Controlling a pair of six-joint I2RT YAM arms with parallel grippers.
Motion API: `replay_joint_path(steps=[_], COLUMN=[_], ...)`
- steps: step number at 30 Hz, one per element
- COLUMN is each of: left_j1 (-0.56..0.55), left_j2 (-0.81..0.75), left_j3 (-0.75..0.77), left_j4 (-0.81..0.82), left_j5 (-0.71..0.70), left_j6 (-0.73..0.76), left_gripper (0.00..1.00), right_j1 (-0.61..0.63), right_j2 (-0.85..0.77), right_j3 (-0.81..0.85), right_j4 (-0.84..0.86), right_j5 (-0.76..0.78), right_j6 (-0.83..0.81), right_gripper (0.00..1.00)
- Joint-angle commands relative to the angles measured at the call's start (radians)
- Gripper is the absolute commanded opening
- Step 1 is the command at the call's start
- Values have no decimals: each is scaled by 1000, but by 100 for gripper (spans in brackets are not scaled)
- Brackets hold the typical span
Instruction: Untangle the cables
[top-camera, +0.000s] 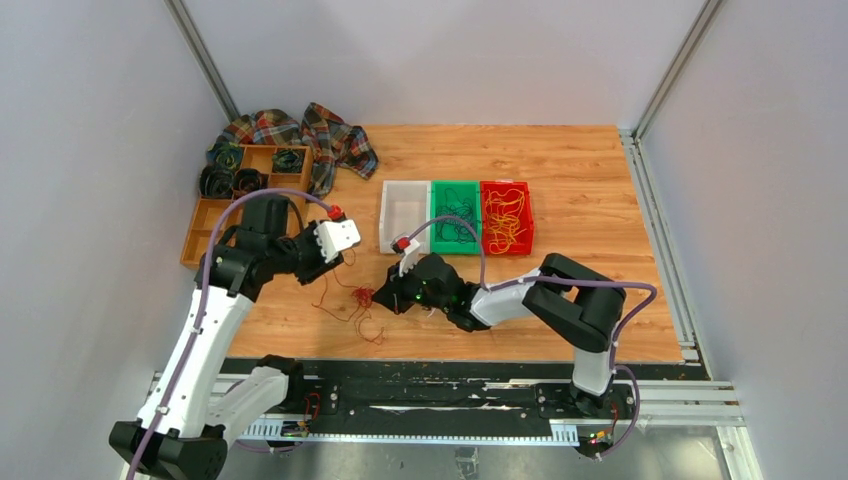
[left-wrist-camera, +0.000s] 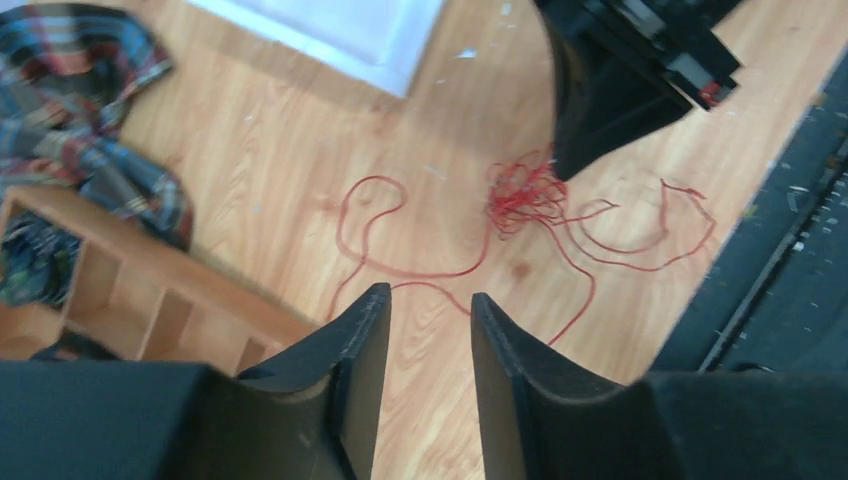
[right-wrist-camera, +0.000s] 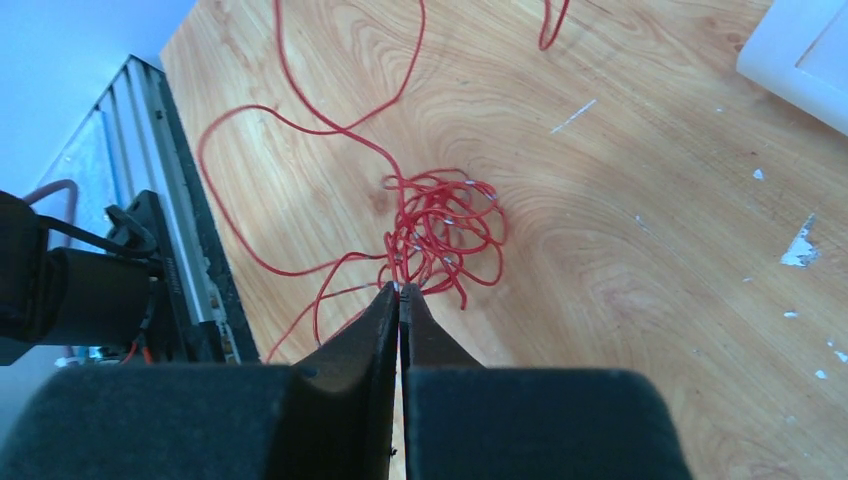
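At the far left of the table (top-camera: 600, 200) stands a wooden organizer tray (top-camera: 203, 228), and dark coiled rolls (top-camera: 215, 182) lie in its far compartments. A plaid cloth (top-camera: 330, 140) lies crumpled just behind the tray, against its far right corner.

The left gripper (left-wrist-camera: 428, 295) hangs above the wood to the right of the tray. Its two fingers (left-wrist-camera: 365, 340) stand partly apart and there is nothing between them. In the left wrist view a loop of the red cable (top-camera: 362, 296) runs on the table just beyond the fingertips, without touching them.

The red cable lies on the bare wood between the two grippers, near the front edge of the table. Its middle is a small dense knot, and loose strands spread from it in long curves to the left and toward the front.

The right gripper (right-wrist-camera: 400, 290) is low at the right side of this knot. Its jaws are pressed together, the tips meet exactly at the edge of the knot, and a strand seems to be pinched between them.

Behind the right gripper three bins stand touching in a row: a clear bin (top-camera: 403, 188), a green bin (top-camera: 455, 186) with dark cables (top-camera: 455, 222) inside, and a red bin (top-camera: 506, 186) with yellow-orange cables (top-camera: 505, 222) inside.
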Motion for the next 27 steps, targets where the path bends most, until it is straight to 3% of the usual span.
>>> replay_joint_path(steps=[1,6,10,17,22,27], left_j1=[-14,-55,-60,-86,-92,-112], left_j2=[12,110,94,15,-47,-78], left_j3=[-56,-50,-43,-101,-161,-176], left_j4=[-74,-74,-54,-35,85,95], left_j5=[157,230,316,317,306,281], left_j6=[74,78,80,176,110,125], left_gripper=[38,33,45,46,41,32], right_j1=[-14,-43,-52,-52,-52,-52], right_j2=[-55,-102,-166,-230,-266,-295], right_j3=[-29,-60,-52,0,32,43], right_j4=[83,150,152,133,88,83], right_j5=[-33,-92,-143,-266,-323,-358], right_j6=[58,141,159,155,129,124], right_gripper=[1,1,1,1,1,1])
